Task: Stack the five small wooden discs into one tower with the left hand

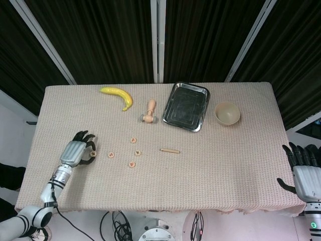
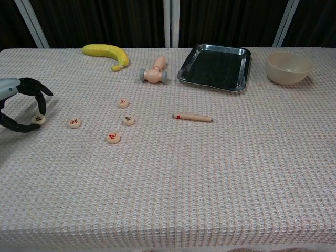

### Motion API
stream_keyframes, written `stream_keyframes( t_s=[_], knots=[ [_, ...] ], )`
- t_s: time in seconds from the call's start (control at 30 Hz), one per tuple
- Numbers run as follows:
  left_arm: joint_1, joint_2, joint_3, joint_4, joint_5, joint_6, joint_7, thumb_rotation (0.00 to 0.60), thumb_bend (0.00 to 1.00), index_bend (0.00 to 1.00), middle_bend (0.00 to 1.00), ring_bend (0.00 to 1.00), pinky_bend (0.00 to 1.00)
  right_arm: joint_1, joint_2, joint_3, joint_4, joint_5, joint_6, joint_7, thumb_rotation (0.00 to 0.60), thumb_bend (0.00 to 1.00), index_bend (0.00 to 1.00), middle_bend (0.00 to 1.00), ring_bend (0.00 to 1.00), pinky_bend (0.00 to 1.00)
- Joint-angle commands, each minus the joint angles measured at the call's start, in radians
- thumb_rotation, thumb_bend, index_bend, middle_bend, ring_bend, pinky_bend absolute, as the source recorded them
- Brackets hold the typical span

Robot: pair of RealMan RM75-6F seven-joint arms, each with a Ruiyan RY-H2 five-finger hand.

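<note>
Five small wooden discs lie on the left half of the table. My left hand is at the table's left edge, its thumb and fingers closed around the leftmost disc, which is tipped up between them. The other discs lie apart to its right: one close by, one nearest the front, one in the middle and one furthest back. My right hand hangs off the table's right edge, fingers spread, holding nothing.
A banana, a small wooden mallet, a steel tray and a cream bowl line the back. A wooden stick lies right of the discs.
</note>
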Motion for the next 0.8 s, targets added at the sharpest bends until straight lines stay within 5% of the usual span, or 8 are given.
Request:
stream_keyframes(
  t_s=[0.03,0.23,0.8],
  knots=[
    [-0.006,0.019,-0.005,-0.056,0.011,0.012,0.006,0.600,0.27,0.52,0.17,0.00,0.00,0.001,-0.002,-0.001,0.001,0.000,-0.003,0.001,0.600,0.11,0.00,0.00,0.00,0.00],
    [-0.031,0.040,-0.011,-0.153,0.016,0.000,0.073,0.600,0.27,0.52,0.17,0.00,0.00,0.001,-0.007,-0.004,0.009,-0.002,-0.005,0.007,0.600,0.11,0.00,0.00,0.00,0.00],
    [-0.073,0.005,-0.022,-0.158,-0.024,-0.056,0.146,0.600,0.27,0.50,0.17,0.00,0.00,-0.004,-0.013,-0.003,0.042,0.004,-0.007,0.045,0.600,0.11,0.00,0.00,0.00,0.00]
  ],
)
